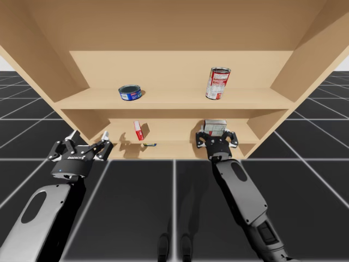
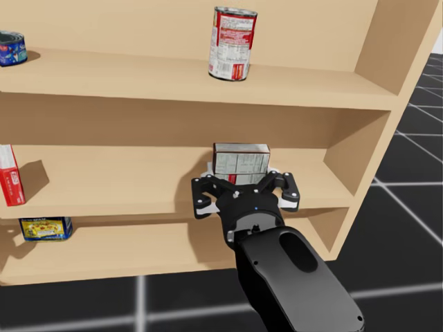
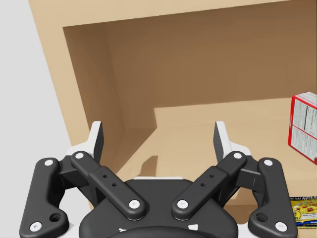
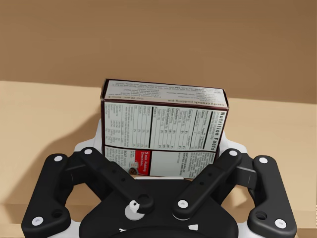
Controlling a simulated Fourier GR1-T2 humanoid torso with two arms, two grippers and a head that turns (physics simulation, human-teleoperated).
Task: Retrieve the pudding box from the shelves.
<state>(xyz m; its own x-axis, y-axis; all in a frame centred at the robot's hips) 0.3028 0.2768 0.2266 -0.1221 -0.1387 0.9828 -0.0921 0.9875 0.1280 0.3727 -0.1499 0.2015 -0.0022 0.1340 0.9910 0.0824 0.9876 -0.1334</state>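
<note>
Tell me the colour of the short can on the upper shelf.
Blue short can, dark on top; clearest in the high view.

The shelves [image 1: 174, 99] look like pale, smooth, matt wood. The pudding box [image 4: 163, 131] is printed cardboard with a dull finish. The tall can [image 2: 232, 43] has a paper label and a grey metal rim. The right gripper [image 4: 163, 148] is black, slightly glossy plastic.
</note>
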